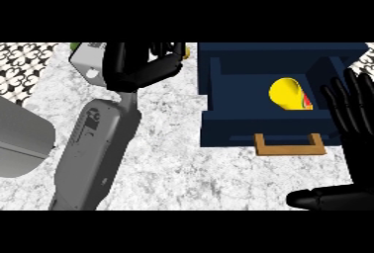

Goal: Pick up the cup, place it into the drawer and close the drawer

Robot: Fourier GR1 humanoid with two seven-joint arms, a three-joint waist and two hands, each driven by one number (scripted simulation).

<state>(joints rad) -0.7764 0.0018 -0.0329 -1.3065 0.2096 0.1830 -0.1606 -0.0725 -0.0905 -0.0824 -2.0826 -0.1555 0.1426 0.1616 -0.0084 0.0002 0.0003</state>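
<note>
Right of centre, we are facing the open drawer (226,131), cup (288,93) inside.
Our right hand (356,143) is hovering spread; an off-centre push could jam it.

No legible text, number or brand anywhere. Dark marking on left forearm (93,121), left of drawer (219,133): blurred shape, no letters readable. Red-green patch on yellow cup (288,91), inside drawer: too small to tell whether print or lettering.
</note>
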